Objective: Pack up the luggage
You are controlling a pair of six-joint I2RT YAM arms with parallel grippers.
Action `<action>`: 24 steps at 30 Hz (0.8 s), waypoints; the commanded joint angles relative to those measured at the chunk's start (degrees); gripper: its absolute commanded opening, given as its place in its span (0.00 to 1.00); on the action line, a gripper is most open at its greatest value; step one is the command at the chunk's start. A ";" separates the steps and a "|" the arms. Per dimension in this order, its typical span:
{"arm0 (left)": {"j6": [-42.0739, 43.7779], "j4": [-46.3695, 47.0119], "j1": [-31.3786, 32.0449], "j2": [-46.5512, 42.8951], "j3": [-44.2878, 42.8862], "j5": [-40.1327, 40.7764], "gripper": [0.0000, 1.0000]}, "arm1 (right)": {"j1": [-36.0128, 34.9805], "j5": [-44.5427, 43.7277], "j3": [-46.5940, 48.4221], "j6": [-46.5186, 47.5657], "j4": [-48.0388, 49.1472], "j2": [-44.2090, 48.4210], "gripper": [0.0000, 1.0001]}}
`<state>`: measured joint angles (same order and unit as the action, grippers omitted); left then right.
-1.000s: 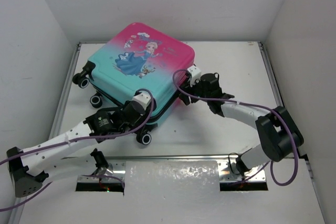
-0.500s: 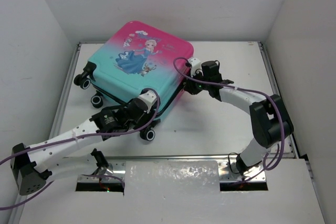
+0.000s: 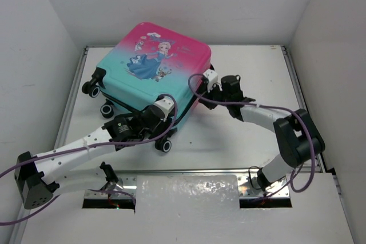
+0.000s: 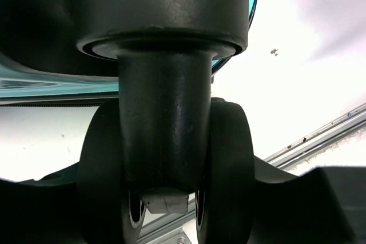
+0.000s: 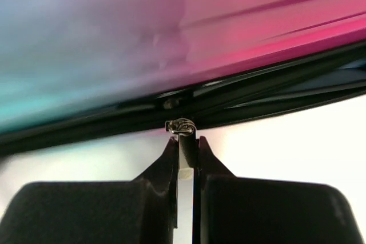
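1. The luggage [image 3: 154, 78] lies print-up on the table [image 3: 257, 67], its wheels toward the left wall;
2. Left hand [image 4: 168, 221] grasps its near black wheel [image 4: 166, 141];
3. Right hand [image 5: 186, 148] is clenched on the zipper pull [image 5: 180, 126] at its pink side.

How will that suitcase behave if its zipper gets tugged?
Lying flat, the luggage would probably slide rather than roll; the left pincer on a caster wheel should steady it. Its shell looks stiff. The small zipper pull may slip.
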<state>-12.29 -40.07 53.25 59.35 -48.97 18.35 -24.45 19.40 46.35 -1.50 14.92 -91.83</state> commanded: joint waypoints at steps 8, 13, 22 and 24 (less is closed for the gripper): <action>0.08 6.94 0.18 3.31 -2.80 1.51 0.00 | -7.28 0.68 -13.04 1.94 11.71 11.76 0.00; -1.50 7.29 -0.08 1.21 -1.13 3.71 0.00 | -1.77 -20.68 -8.91 -0.76 9.95 8.52 0.00; -3.70 7.82 -4.73 5.59 1.86 3.09 0.00 | 12.22 -37.93 10.84 -1.76 7.50 -9.03 0.00; -3.88 7.56 -5.44 7.00 1.95 3.19 0.00 | 12.67 -41.45 18.03 0.08 5.75 -12.74 0.00</action>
<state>-15.14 -30.11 51.79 64.75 -48.60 16.95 -17.65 -2.39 54.87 -4.05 21.19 -100.36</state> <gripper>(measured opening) 0.479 0.012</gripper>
